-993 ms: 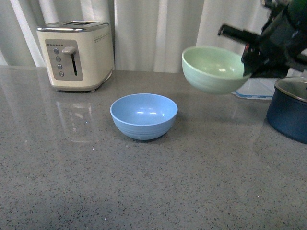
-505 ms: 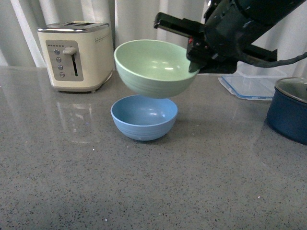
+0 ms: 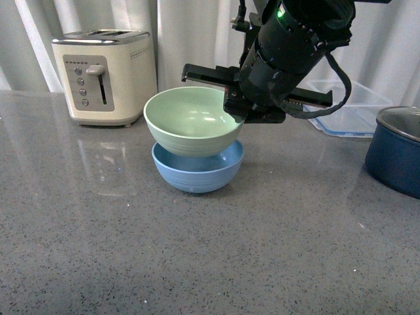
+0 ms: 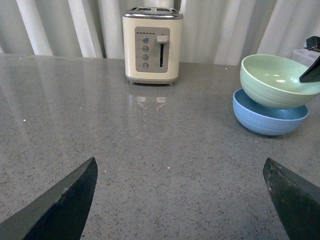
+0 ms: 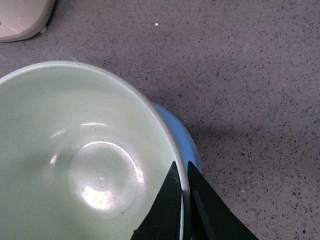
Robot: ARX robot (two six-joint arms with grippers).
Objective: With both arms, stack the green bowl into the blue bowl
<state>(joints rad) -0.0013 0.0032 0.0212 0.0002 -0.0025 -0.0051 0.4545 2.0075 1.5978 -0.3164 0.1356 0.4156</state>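
Pinches the green bowl's [image 3: 191, 121] rim shut-tight with the right tool [image 5: 183, 200], sunk partway into the blue bowl [image 3: 197, 172] on the counter [image 3: 197, 262]. Holds the left tool [image 4: 178, 162] spread apart, empty, well away. Looks nearly finished; remains only to seat fully and let go.

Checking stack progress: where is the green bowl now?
Front view, centre: the green bowl is partly inside the blue bowl, rim gripped by the right gripper, right of the toaster.
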